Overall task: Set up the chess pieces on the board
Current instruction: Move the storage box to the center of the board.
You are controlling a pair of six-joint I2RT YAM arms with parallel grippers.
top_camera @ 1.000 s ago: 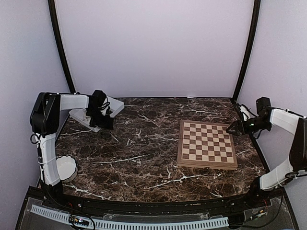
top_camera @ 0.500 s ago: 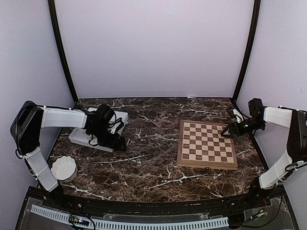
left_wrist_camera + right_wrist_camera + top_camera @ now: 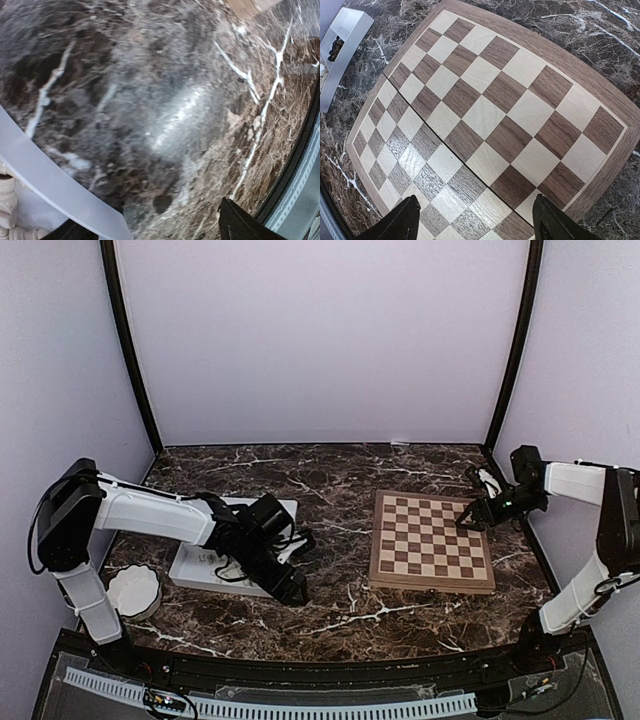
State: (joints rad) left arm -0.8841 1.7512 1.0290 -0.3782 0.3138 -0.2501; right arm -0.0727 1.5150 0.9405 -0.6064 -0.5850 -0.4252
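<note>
Dark, white-veined marble table (image 3: 340,490) carries the wooden board (image 3: 430,540) at right, well apart from the white tray (image 3: 195,568) at left, in which the chess pieces (image 3: 337,46) lie. The wrist views show only a few of them, as a dark cluster and some pale shapes. A second ago the tray sat in the far-left corner. It has since travelled towards the near edge and the centre along with the left arm, which now reaches low across the tabletop. The left gripper (image 3: 292,590) is just past the tray's near-right end with its jaws spread wide. The tray's rim crosses the wrist view close by one finger, though contact cannot be made out. The right gripper (image 3: 468,520), which was beyond the board's right border a second ago, has moved in over the board's far-right corner. Its jaws are also wide apart and hold nothing. The board and the white scalloped bowl (image 3: 112,585) near the left arm's base have kept their places.
</note>
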